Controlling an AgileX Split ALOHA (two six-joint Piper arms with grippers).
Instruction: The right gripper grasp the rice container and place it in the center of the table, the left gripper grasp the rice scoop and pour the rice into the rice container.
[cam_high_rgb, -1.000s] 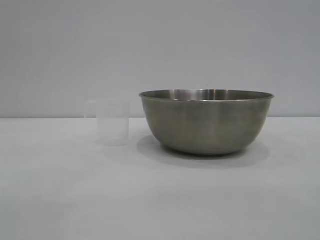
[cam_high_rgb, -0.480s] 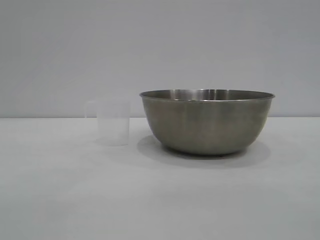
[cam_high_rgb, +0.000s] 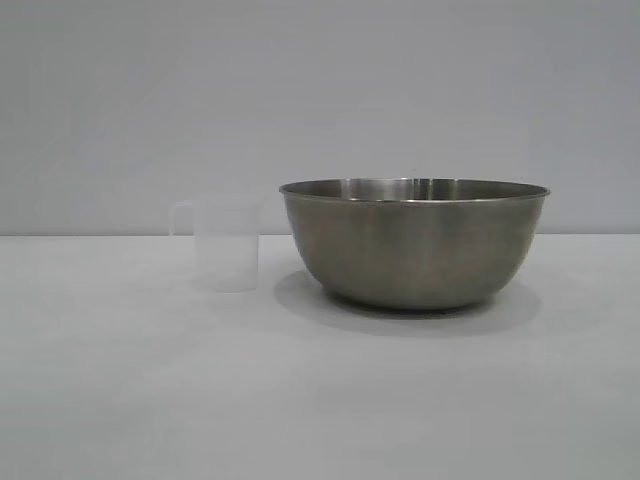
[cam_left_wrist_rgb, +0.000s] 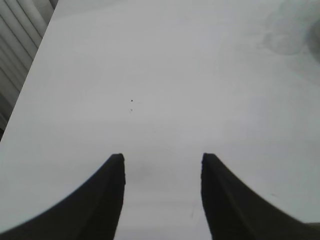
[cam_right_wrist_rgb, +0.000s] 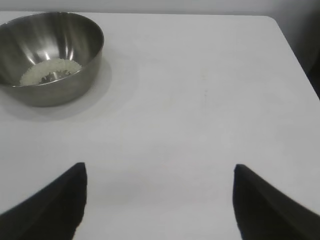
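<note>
The steel bowl (cam_high_rgb: 414, 244) stands upright on the white table (cam_high_rgb: 320, 400), a little to the 3 o'clock side of centre in the exterior view. A thin patch of off-white rice (cam_right_wrist_rgb: 50, 71) lies on its bottom. The frosted plastic cup (cam_high_rgb: 226, 244) stands upright just beside it at 9 o'clock, apart from it, handle pointing away.

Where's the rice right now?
The rice lies in the bottom of the steel bowl, seen in the right wrist view; in the exterior view the bowl stands just right of the scoop.
</note>
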